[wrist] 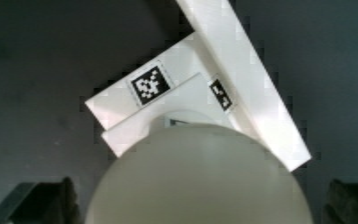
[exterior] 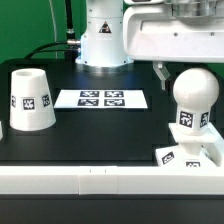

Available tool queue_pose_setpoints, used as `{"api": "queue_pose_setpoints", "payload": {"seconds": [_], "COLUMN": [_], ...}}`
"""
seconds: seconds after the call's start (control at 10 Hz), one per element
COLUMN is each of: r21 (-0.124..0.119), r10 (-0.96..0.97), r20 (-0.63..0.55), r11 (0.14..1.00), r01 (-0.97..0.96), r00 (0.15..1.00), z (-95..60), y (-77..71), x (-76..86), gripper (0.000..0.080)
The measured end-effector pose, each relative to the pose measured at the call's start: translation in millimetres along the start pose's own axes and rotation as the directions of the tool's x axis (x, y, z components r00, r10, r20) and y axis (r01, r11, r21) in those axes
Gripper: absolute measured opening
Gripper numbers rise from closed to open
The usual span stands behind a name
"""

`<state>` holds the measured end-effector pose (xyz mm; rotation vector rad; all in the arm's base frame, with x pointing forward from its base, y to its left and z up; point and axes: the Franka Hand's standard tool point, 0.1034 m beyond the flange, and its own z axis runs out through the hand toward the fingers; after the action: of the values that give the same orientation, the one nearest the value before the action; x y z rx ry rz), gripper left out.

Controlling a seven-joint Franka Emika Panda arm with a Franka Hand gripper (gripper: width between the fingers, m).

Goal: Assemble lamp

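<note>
- Exterior view: the bulb (exterior: 192, 95) stands upright by its neck on the base (exterior: 172, 156), at the exterior view's right, on the near part of the table (exterior: 100, 135). I judge this join made or nearly so, but how firmly it sits cannot be told
- The shade (exterior: 26, 100) stands alone at the exterior view's left, well apart from the bulb, with the marker board (exterior: 100, 98) between them. By my reading, 1 of 2 joins is not yet done: the shade over the bulb
- The arm (exterior: 170, 35) reaches in from the far side, its wrist above the bulb
- Wrist view: the camera looks straight down on the bulb's crown, with the base beneath it. The gripper (wrist: 194, 200) is spread, with 1 of its 2 fingers (wrist: 43, 200) on each side of the bulb, neither visibly touching it
</note>
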<state>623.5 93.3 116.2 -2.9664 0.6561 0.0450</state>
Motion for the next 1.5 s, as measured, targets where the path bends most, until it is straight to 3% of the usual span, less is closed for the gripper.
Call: {"api": "queue_pose_setpoints", "payload": {"seconds": [0.3,1.1,1.4,1.5], "r21": [-0.033,-0.033,-0.074,-0.077], "r10": [-0.291,-0.714,-0.894,-0.937], "r20": [-0.006,0.01,0.045,0.059], "r11": [0.956,0.699,0.443,0.339], "r01": [0.29,0.714,0.894,0.937], "r00": [0.957,0.7,0.446,0.344], "z": [0.8,0.5,-1.7,-2.2], "y": [-1.2,2.6,4.7,5.4], "x": [-0.9,1.5,4.0,4.9], "gripper": [0.0699,0.0699,0.0699,0.0699]}}
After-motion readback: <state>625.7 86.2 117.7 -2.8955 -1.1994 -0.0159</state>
